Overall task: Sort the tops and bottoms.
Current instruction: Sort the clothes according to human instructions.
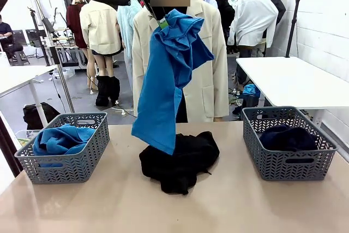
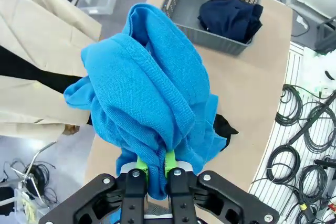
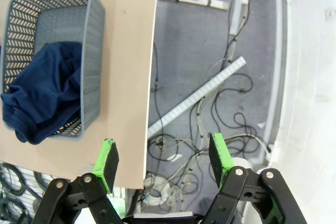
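Your left gripper [image 2: 153, 163] pinched the blue polo shirt [image 1: 169, 80]; you needed its hem clear above the left basket [image 1: 87, 159] before letting go.

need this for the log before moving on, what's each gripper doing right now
left gripper: closed on the bright blue knit shirt, which hangs from it.
right gripper: open, holding nothing.
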Available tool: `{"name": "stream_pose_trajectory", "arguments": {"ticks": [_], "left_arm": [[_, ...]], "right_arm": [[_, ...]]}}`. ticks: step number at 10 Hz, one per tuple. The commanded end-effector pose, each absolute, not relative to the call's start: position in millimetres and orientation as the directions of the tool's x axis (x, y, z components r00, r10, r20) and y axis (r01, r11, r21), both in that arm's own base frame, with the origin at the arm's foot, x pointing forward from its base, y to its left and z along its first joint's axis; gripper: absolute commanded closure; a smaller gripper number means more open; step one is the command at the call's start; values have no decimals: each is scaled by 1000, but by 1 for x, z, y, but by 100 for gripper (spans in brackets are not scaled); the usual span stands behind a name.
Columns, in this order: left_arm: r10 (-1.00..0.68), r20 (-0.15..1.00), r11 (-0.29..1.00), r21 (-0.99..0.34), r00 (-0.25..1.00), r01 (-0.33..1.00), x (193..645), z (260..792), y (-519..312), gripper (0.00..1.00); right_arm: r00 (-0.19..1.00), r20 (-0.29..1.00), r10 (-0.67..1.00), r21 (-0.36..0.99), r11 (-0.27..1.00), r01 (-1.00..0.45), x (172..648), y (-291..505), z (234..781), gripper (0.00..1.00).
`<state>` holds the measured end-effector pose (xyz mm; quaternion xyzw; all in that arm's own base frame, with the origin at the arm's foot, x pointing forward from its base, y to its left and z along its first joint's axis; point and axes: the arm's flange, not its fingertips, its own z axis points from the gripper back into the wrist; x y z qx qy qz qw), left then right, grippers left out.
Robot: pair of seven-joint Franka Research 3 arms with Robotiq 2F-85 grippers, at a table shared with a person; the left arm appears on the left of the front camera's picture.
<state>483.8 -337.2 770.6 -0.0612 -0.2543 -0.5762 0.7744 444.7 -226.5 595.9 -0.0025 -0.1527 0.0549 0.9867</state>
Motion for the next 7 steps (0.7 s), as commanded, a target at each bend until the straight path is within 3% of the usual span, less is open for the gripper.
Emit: {"name": "stream_pose_trajectory", "arguments": {"ticks": [1,7], "left_arm": [[-858,471,336,208,207,919,484,774,-334,100],[-858,471,336,208,207,919,484,774,-334,100]], "right_arm": [[950,288,117,-35,993,-112,443,-226,596,14],[950,288,117,-35,993,-112,443,-226,596,14]]}}
